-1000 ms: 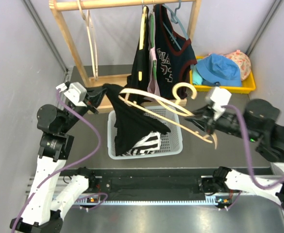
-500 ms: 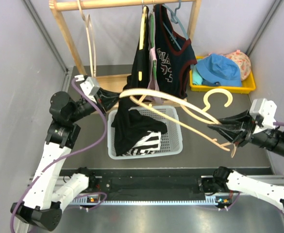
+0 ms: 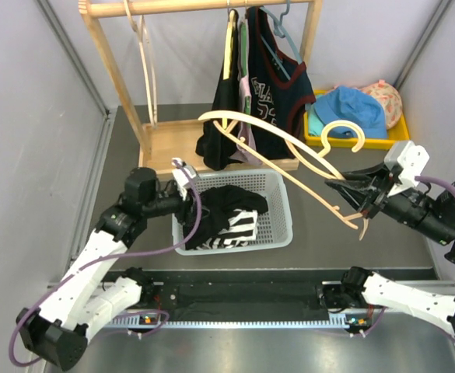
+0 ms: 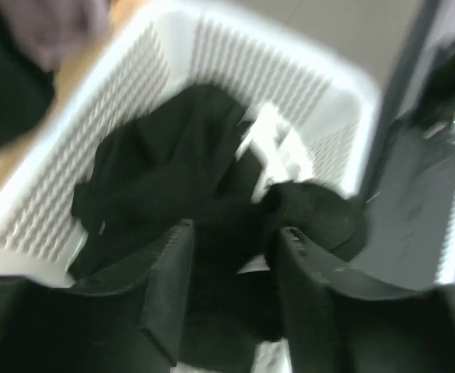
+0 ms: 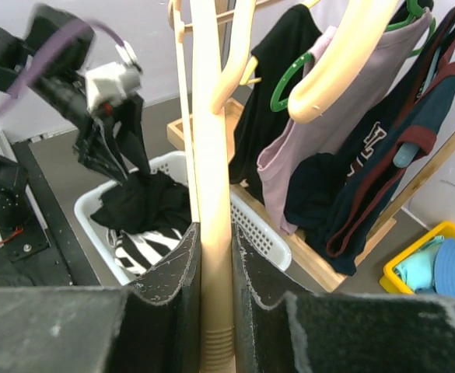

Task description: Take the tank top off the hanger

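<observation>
Black cloth, the tank top point(image 3: 225, 203), lies heaped in the white basket point(image 3: 278, 231) at the middle of the bench, on top of a zebra-striped piece point(image 3: 241, 227). It is wholly off the wooden hanger point(image 5: 210, 116), so by how things lie the removal itself looks done.

At the basket's 9 o'clock rim, the left fingers point(image 4: 165, 295) point nearly sideways into it. That is a fitting place to let the garment go, since anything released there lands inside the walls. The right fingers point(image 5: 173, 295), out at 3 o'clock, are clenched on one of the hanger's thick shoulder arms. They hold it tilted in the air, well apart from the basket, which keeps the bare wood from snagging the cloth.

From overhead the hanger shows in full and carries nothing, and the clothes rack point(image 3: 103, 47) stands at 12 o'clock with a navy jersey point(image 3: 278, 93) hung on it. That view cannot show the gap between either pair of fingers. The left wrist view, though blurred, shows its two fingers standing apart above the black heap; whether cloth brushes them I cannot tell. The right wrist view shows the wood pinched tight, and beyond it a green hanger point(image 5: 283, 89) that is hard to pick out from above.
</observation>
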Controlling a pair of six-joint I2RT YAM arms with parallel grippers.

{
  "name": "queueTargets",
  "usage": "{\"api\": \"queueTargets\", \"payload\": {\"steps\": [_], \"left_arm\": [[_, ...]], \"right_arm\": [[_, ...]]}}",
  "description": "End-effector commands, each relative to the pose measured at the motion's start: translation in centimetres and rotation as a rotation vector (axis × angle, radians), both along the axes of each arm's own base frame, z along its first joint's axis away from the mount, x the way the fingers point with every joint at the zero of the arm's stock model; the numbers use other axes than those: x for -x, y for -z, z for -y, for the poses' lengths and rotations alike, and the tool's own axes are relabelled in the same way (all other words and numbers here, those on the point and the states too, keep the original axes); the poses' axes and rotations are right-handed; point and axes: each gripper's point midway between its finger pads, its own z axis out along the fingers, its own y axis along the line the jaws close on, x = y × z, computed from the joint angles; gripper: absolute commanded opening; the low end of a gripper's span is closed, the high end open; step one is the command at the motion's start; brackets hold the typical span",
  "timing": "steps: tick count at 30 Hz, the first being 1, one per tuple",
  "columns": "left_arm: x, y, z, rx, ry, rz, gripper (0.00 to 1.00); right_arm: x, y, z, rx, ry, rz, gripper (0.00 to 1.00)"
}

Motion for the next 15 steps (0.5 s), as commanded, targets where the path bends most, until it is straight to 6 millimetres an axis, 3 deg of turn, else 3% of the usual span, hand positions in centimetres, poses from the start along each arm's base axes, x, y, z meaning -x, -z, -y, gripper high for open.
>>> {"api": "queueTargets", "payload": {"steps": [1,2,3,5,8,9,15], "left_arm": [[-0.9,7.4,-2.9,-0.307,-0.040,-0.025,0.73],[-1.0,8.0,-3.2,-0.336,-0.050,-0.025,0.92],[-0.9,8.2,-3.3,-0.349,-0.041,-0.021,0.99],[-0.6,7.8,-3.5,-0.356,-0.035,-0.027,0.99],[-0.2,4.7,-3.2,-0.320,-0.019,-0.004,0.99],[-0.2,2.7,-2.9,-0.294,-0.016,0.029,0.99],[0.6,-4.1,-3.6,-0.230,-0.055,0.173,0.99]], "right_arm": [[-0.1,-2.0,0.0,-0.072,0.006,0.035,0.00],[0.0,-2.1,0.0,-0.070,0.003,0.032,0.00],[0.0,-2.1,0.0,-0.069,0.003,0.031,0.00],[0.0,-2.0,-0.2,-0.059,-0.002,0.026,0.00],[-0.3,-1.6,-0.6,-0.040,-0.004,0.020,0.00],[-0.4,-1.5,-0.7,-0.034,-0.007,0.017,0.00],[-1.3,-0.6,-2.1,0.007,-0.012,0.000,0.00]]}}
